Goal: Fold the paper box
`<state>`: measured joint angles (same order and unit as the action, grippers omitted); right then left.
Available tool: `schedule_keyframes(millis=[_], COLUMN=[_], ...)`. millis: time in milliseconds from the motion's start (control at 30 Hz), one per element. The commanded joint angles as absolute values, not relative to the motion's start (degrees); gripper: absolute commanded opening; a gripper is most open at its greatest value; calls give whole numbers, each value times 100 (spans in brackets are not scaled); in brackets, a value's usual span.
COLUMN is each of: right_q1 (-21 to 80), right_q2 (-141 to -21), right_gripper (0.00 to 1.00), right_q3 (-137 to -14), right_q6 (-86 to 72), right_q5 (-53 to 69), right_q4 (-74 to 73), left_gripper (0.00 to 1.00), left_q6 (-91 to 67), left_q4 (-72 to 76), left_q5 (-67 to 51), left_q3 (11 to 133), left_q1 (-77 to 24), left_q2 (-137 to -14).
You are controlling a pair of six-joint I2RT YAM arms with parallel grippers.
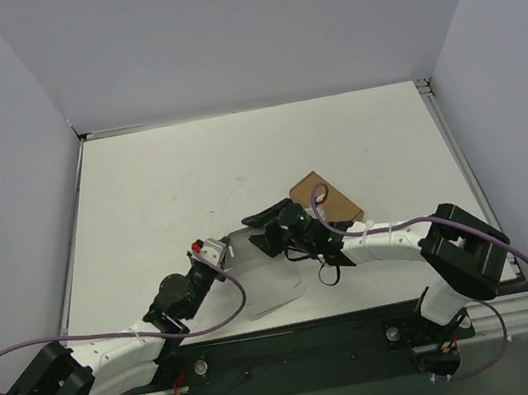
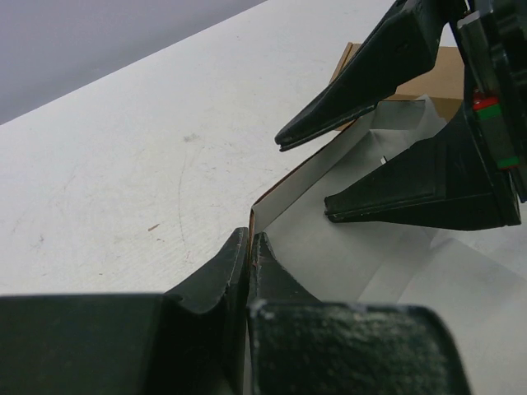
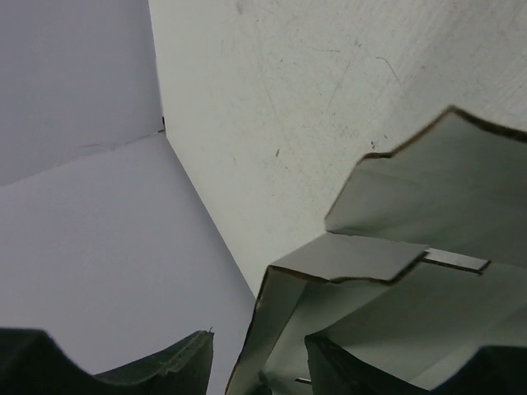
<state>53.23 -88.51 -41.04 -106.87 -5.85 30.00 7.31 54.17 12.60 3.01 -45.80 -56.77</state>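
Observation:
The paper box (image 1: 274, 283) is a white-grey card blank lying partly folded near the arms, with one wall raised. My left gripper (image 1: 214, 251) is shut on the corner edge of that wall, and the thin card shows between its fingertips (image 2: 249, 240). My right gripper (image 1: 262, 230) is open and straddles the raised wall from above. In the left wrist view, one of its fingers (image 2: 354, 90) is outside the paper box (image 2: 346, 247) and the other is inside. In the right wrist view, the card wall (image 3: 263, 346) stands in the gap of the right gripper (image 3: 258, 337).
A small closed brown cardboard box (image 1: 327, 197) lies just behind the right gripper, to the right of the paper; it also shows as the brown box (image 2: 445, 70). Grey walls enclose the white table (image 1: 190, 179) on three sides.

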Motion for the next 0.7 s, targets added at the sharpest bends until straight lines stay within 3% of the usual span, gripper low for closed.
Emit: schedule_keyframes(millis=[0,200,667], right_q1=[5265,5124,4273], right_q2=[-8912,-8903,-8587], right_gripper=[47,38,41], right_q3=[-4131,-4227,-4508], right_q6=[-11153,-11101,-10250], right_q5=[-405,-211,711], right_q4=[3068,2813,1926], left_gripper=[1,1,1], left_q6=[879,967,1362], left_q4=[6266,6302,5872], left_q5=[967,704,17], left_q3=[290,264,527], left_q1=[-4623,-4623,-4956], left_q2=[-5607,-5572,-5660])
